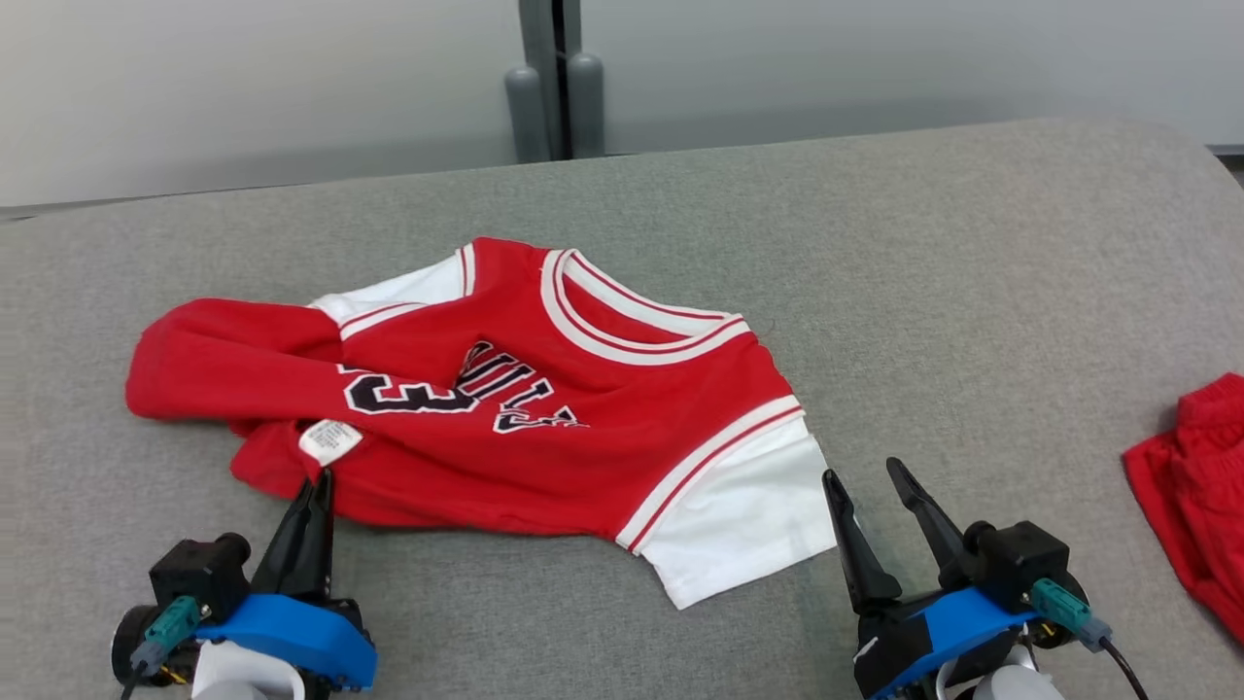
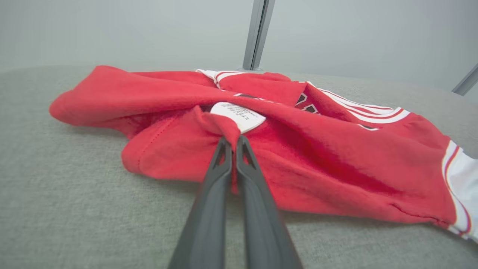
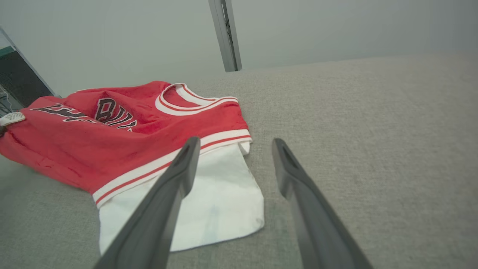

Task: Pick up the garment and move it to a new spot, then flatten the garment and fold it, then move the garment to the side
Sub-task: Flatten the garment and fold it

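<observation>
grey fabric surface [image 1: 972, 292] bears garment [image 1: 544, 457], pinched by left end effector [image 1: 321, 478]

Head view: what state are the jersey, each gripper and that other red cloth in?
jersey: crumpled, bunched over itself, not flat.
left gripper: shut on a fold of the jersey by the white label.
right gripper: open, holding nothing, beside the white sleeve.
red cloth: bunched, lying apart at the right edge.
</observation>
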### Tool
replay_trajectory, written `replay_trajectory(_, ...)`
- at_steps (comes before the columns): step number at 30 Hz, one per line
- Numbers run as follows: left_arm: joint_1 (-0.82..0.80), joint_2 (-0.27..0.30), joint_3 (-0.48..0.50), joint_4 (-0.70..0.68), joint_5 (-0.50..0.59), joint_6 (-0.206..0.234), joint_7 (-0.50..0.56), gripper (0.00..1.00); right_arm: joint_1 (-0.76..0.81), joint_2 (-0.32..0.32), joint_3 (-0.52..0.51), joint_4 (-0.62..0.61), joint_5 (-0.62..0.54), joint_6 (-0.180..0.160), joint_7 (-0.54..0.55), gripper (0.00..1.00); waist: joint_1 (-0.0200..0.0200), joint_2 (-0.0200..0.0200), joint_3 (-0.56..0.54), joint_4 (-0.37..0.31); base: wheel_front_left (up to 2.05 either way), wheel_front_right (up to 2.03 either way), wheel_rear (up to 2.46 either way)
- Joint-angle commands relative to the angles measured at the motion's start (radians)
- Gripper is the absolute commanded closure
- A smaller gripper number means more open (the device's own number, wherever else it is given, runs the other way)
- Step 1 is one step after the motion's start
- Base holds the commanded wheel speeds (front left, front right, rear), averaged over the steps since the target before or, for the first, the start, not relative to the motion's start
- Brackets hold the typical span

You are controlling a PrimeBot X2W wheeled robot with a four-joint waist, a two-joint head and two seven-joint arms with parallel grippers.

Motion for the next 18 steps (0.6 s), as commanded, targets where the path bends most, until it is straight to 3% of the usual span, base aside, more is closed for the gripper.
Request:
replay_trajectory(1, 0.024, -0.013, 0.016, -0.012, 0.006, -0.007, -0.002, 1.00, 0.008, -0.003, -0.005, 0.011, -0.004, 0.000, 0.000, 0.00, 0.0000, 0.0000, -0.006, 0.012, 0.00, 0.00, 0.00)
replay_trajectory(2, 0.036, -0.020, 0.029, -0.025, 0.016, -0.008, -0.002, 1.00, 0.007, -0.004, -0.008, 0.018, -0.008, 0.000, 0.000, 0.00, 0.0000, 0.0000, -0.012, 0.021, 0.00, 0.00, 0.00)
replay_trajectory(5, 0.077, -0.044, 0.057, -0.013, 0.035, -0.008, -0.002, 0.71, 0.000, -0.003, -0.013, 0.037, -0.016, 0.000, 0.000, 0.00, 0.0000, 0.0000, -0.029, 0.047, 0.00, 0.00, 0.00)
replay_trajectory(6, 0.085, -0.049, 0.067, -0.007, 0.041, -0.008, -0.003, 0.53, -0.001, -0.004, -0.015, 0.042, -0.019, 0.000, 0.000, 0.00, 0.0000, 0.0000, -0.033, 0.054, 0.00, 0.00, 0.00)
replay_trajectory(7, 0.097, -0.056, 0.075, 0.012, 0.043, -0.008, -0.002, 0.13, -0.003, -0.004, -0.018, 0.047, -0.022, 0.000, 0.000, 0.00, 0.0000, 0.0000, -0.037, 0.062, 0.00, 0.00, 0.00)
replay_trajectory(8, 0.106, -0.062, 0.085, 0.026, 0.046, -0.008, -0.003, 0.00, -0.005, -0.004, -0.019, 0.052, -0.023, 0.000, 0.000, 0.00, 0.0000, 0.0000, -0.040, 0.066, 0.00, 0.00, 0.00)
replay_trajectory(18, 0.118, -0.091, 0.179, 0.075, 0.085, -0.009, -0.003, 0.00, -0.021, -0.004, -0.040, 0.102, -0.044, 0.000, 0.000, 0.00, 0.0000, 0.0000, -0.042, 0.110, 0.00, 0.00, 0.00)
